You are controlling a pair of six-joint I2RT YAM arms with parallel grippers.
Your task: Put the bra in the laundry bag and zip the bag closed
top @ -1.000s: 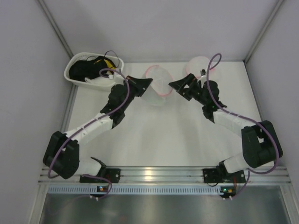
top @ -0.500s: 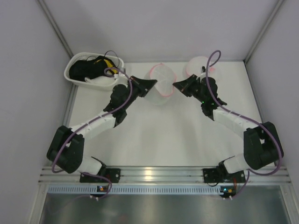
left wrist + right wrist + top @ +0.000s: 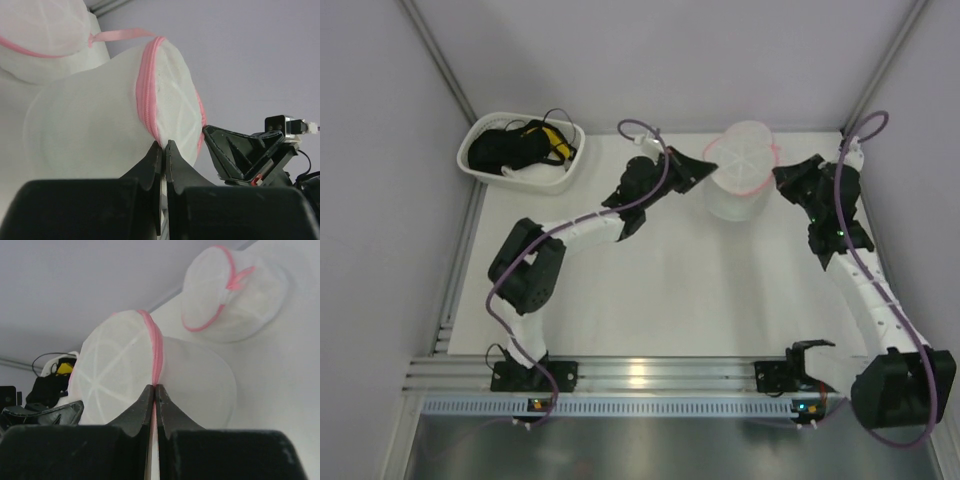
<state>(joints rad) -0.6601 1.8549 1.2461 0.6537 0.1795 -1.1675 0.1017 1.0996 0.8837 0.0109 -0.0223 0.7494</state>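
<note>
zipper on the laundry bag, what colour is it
The zipper on the bag is pink; it shows best in the left wrist view.

Sheer white mesh laundry bag; smooth white table.

Near table open; laundry bag hemmed by left gripper, right gripper; basket blocks far-left corner

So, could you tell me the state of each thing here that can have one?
Left gripper: shut on the pink zipper rim of the laundry bag.
Right gripper: shut on the same rim, on the opposite side.
Laundry bag: held from both sides; zipper looks closed where it shows.
Second mesh pouch: lying behind it, not gripped.
Basket: upright, holding a black tangle.
Bra: the black tangle in the basket.
</note>
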